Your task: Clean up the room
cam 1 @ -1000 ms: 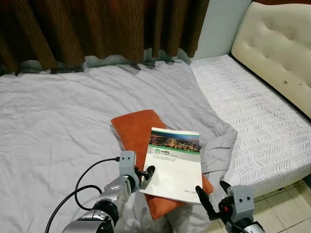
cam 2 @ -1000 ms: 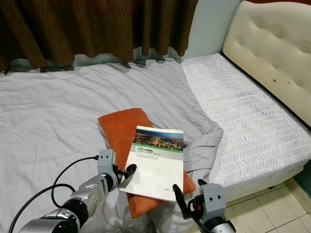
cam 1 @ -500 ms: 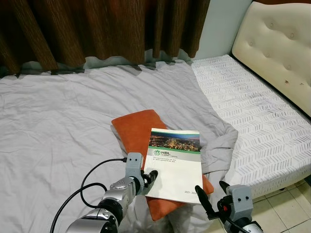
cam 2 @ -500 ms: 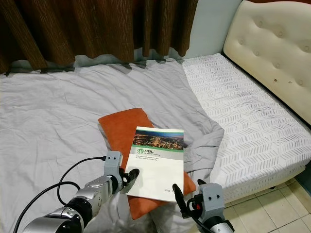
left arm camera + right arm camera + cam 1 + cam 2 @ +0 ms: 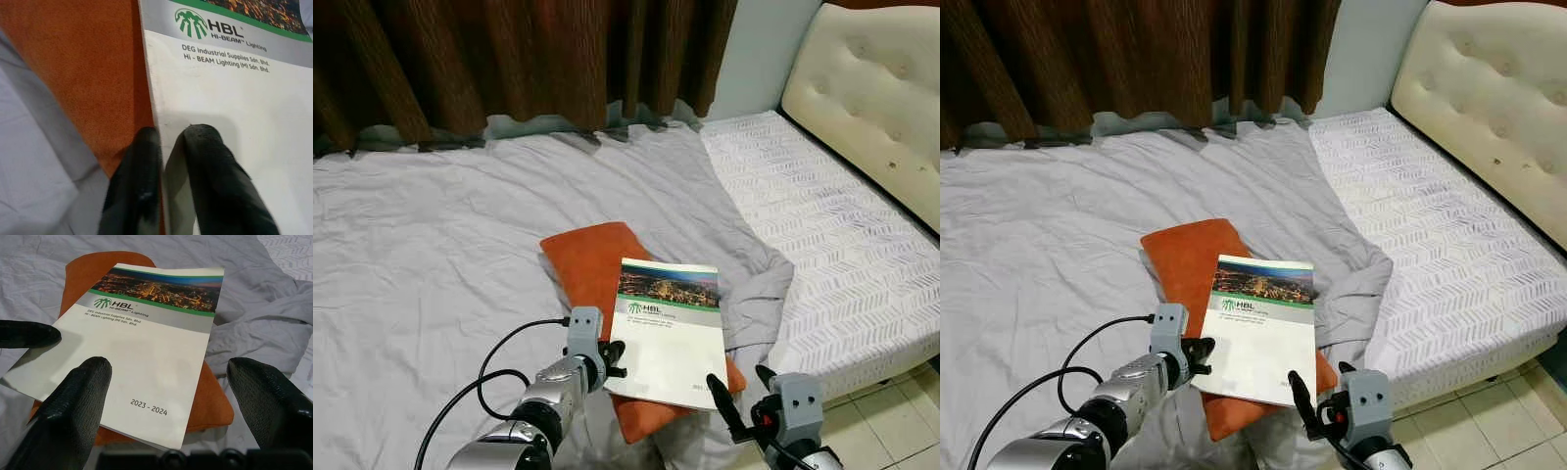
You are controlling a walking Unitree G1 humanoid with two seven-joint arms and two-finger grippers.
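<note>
Where it lies: booklet flat on orange cushion, on grey sheet of bed.
Left pincer: fingers nearly closed, pinching booklet's near-left edge.
Right pincer: spread wide, just short of booklet's near corner.
Surroundings: brown curtain behind; cream headboard at right.

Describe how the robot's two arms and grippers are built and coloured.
Both arms are jointed silver metal. Each ends in a pale grey block at the wrist carrying two long black fingers with rounded, finely textured tips. A black cable loops loosely beside the left gripper and plugs in near its grey block. The right gripper shows a small red part by its grey block.
</note>
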